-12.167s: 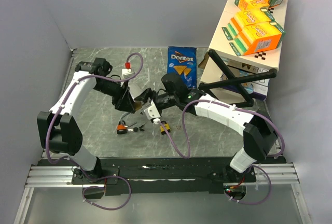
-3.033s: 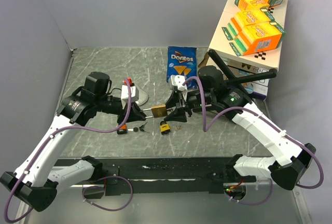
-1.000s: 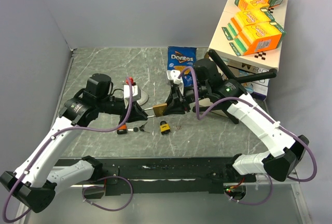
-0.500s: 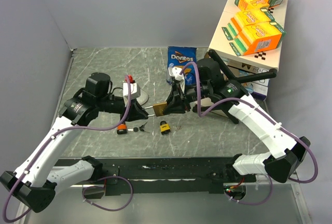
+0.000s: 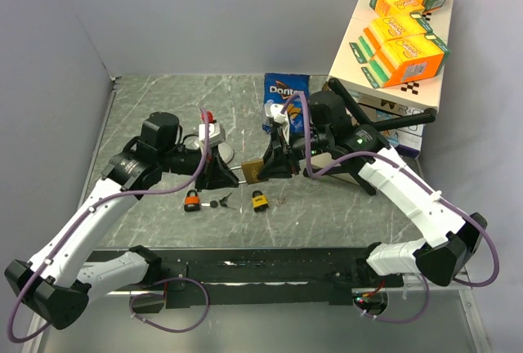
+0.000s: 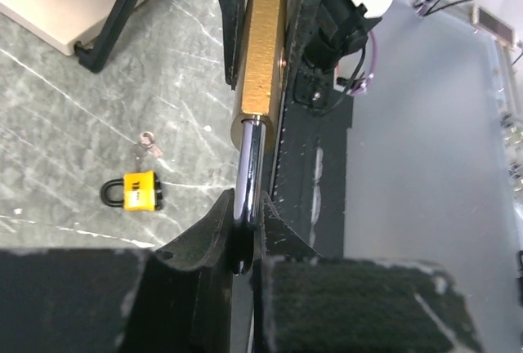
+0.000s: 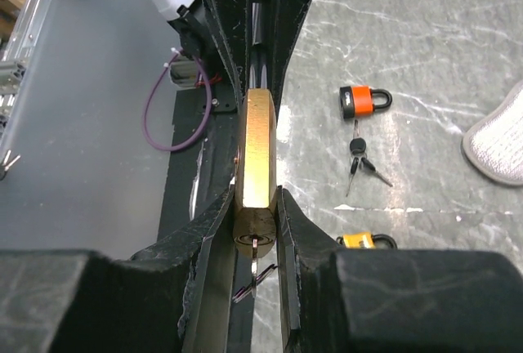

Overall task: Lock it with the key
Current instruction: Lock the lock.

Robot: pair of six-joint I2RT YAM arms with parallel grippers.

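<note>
Since half a second ago the left arm has swung in closer to the right one, carrying the brass padlock (image 5: 254,171) a touch further along with it, and the orange padlock (image 5: 193,201) now lies uncovered on the table (image 5: 163,100).

From above, the left gripper (image 5: 231,175) and the right gripper (image 5: 267,167) meet nose to nose, the brass padlock bridging the gap between their fingertips, off the tabletop. Just on the near side of both sets of fingers lie the orange padlock, a small bunch of keys (image 5: 216,202) and a yellow padlock (image 5: 261,200). Beyond the right fingers sits a blue Doritos bag (image 5: 282,96).

On the left wrist camera, the left fingers (image 6: 216,230) are pressed in on the chrome shackle (image 6: 249,165), pinching it at its curved end. The brass body runs straight away from them into the right gripper's black fingers. Off to the left of the fingers, the yellow padlock rests flat on the marble.

On the right wrist camera, the right fingers (image 7: 214,222) clamp the brass body by its flat sides, close to the keyhole end. A thin sliver of metal (image 7: 257,261) pokes out of that keyhole towards the camera; it looks like the key, though only its edge shows. To the right of the fingers lie the orange padlock, the keys and the yellow padlock
</note>
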